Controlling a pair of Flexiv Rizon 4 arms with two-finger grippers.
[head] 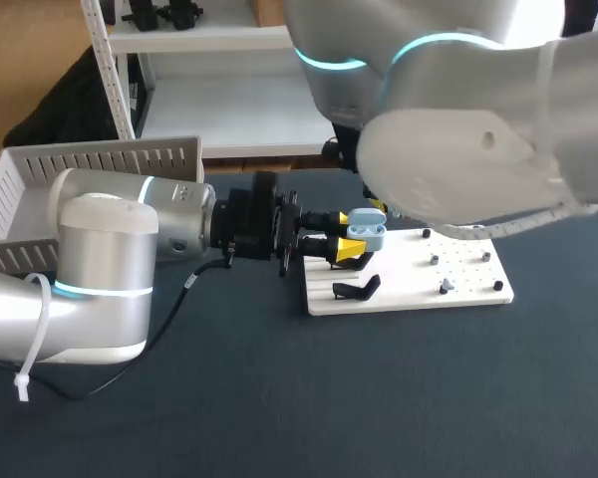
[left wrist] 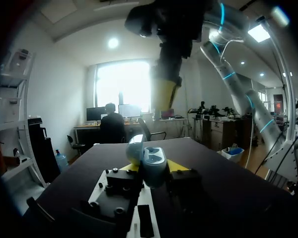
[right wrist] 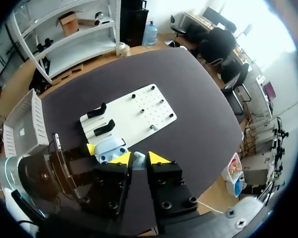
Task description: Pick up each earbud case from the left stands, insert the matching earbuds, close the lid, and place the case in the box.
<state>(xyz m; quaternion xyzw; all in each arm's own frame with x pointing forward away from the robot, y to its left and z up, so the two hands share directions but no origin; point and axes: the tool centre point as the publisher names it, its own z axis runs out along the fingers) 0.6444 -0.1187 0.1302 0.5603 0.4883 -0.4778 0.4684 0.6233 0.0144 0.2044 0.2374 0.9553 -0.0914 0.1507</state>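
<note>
The light-blue earbud case [head: 367, 231] is up off the table with its lid open. The left gripper [head: 343, 234] has it pinched, one yellow tip on each side. It hangs over the end of the white stand board [head: 458, 284] nearest the left arm. Right above it the right gripper [right wrist: 139, 158] points straight down. Its fingers are drawn narrow, and a small pale earbud [right wrist: 139, 160] sits squeezed between the tips, just over the open case. Two black stands [right wrist: 97, 110] sit on that same end of the board, beside the case, and small pegs [head: 435, 259] dot the rest. Over by the left arm, well apart from the case, sits the white slatted box [head: 90, 159].
</note>
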